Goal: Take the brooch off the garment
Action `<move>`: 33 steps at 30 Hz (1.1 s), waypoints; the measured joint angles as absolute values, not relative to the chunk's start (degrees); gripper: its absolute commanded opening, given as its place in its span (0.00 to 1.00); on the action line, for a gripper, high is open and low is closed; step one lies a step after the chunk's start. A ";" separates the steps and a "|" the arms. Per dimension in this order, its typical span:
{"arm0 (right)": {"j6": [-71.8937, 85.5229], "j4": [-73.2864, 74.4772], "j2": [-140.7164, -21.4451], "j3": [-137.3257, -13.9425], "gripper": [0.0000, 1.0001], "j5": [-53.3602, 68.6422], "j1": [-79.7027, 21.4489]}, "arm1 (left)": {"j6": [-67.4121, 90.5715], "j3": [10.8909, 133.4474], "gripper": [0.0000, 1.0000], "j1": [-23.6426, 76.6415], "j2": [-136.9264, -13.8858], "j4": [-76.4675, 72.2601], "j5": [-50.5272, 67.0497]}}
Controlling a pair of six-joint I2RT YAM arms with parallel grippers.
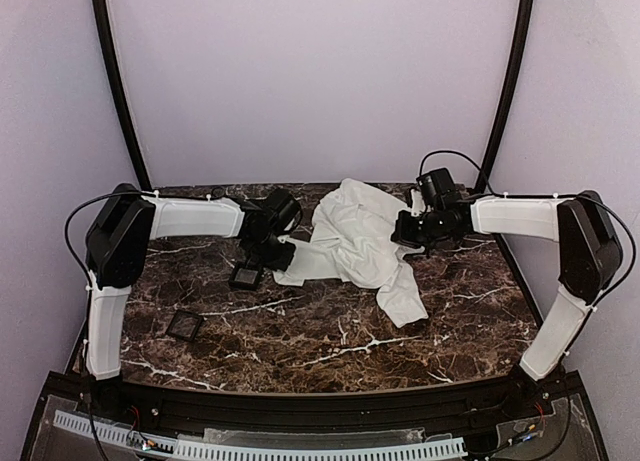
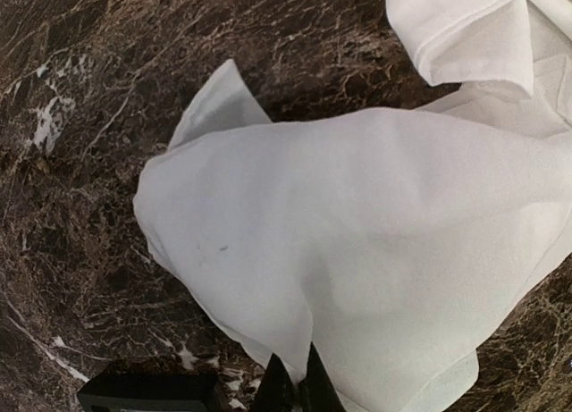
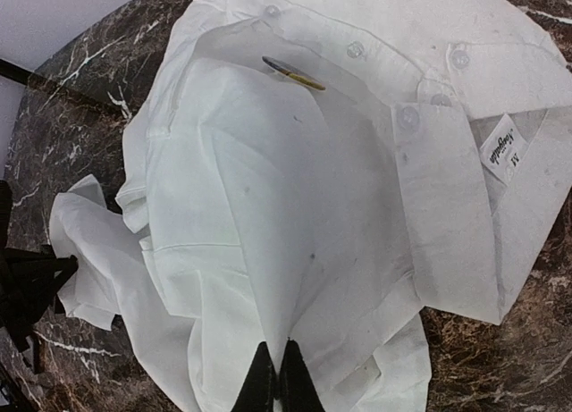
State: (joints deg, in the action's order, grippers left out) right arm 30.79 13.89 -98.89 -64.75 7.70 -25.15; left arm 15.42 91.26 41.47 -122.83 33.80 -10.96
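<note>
A crumpled white shirt (image 1: pixel 360 236) lies on the dark marble table; it also shows in the left wrist view (image 2: pixel 375 233) and the right wrist view (image 3: pixel 286 215). The brooch (image 3: pixel 293 73), seen edge-on as a thin pale gold disc, sits on the shirt's fabric near the button placket in the right wrist view. My left gripper (image 2: pixel 295 385) is shut on a fold of the shirt at its left edge. My right gripper (image 3: pixel 275 376) is shut on a raised ridge of the shirt at its right side.
Two small black square trays lie on the table: one (image 1: pixel 246 275) just under my left wrist, one (image 1: pixel 185 326) nearer the front left. The first tray's corner shows in the left wrist view (image 2: pixel 147 394). A size label (image 3: pixel 502 151) sits inside the collar.
</note>
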 measured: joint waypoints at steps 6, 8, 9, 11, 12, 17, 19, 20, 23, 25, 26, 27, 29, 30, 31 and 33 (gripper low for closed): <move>30.26 12.84 -93.03 -65.43 0.00 6.37 -25.17 | 15.25 100.64 0.01 40.01 -123.09 34.98 -12.67; 29.67 12.10 -90.83 -66.28 0.00 6.00 -25.23 | 15.22 104.09 0.01 38.65 -122.69 34.59 -13.28; 29.32 11.66 -89.58 -66.65 0.00 5.91 -25.28 | 15.22 105.23 0.01 37.67 -122.04 33.91 -13.58; 28.73 10.17 -87.29 -66.98 0.00 5.91 -25.50 | 15.46 105.73 0.01 34.70 -119.20 32.53 -14.09; 28.36 9.13 -86.02 -67.00 0.00 6.04 -25.69 | 15.64 105.49 0.01 33.34 -117.86 32.10 -14.17; 27.57 4.54 -83.40 -67.64 0.58 7.20 -28.77 | 16.60 98.52 0.01 22.70 -106.80 27.68 -14.02; 28.47 3.49 -84.23 -67.77 0.73 8.03 -30.11 | 17.12 94.02 0.01 18.37 -102.80 26.02 -13.74; 29.41 3.46 -84.93 -67.70 0.79 8.08 -30.70 | 17.47 91.92 0.01 16.82 -101.34 25.50 -13.41; 33.36 4.05 -86.52 -66.00 0.90 6.17 -31.00 | 18.33 83.83 0.01 12.99 -97.25 23.49 -11.88; 36.21 4.38 -86.87 -63.37 0.90 4.75 -30.52 | 18.65 79.44 0.01 12.03 -95.98 22.83 -10.94; 37.69 4.93 -87.09 -61.84 0.90 4.27 -30.09 | 18.76 77.47 0.01 11.79 -95.70 22.63 -10.44; 39.03 5.23 -87.42 -60.97 0.89 4.05 -29.67 | 18.96 75.99 0.01 11.73 -95.64 22.65 -10.07; 41.39 6.52 -88.90 -59.72 0.86 3.55 -28.53 | 19.49 73.76 0.01 11.73 -95.64 22.70 -9.61; 42.44 7.38 -90.08 -59.64 0.84 3.20 -27.97 | 19.77 72.95 0.01 11.73 -95.64 22.74 -9.56; 43.22 7.90 -91.42 -59.66 0.82 2.92 -27.51 | 20.01 72.53 0.01 11.73 -95.64 22.74 -9.56; 44.47 9.06 -93.80 -59.66 0.79 2.76 -26.65 | 20.80 71.88 0.01 11.70 -95.59 22.68 -9.63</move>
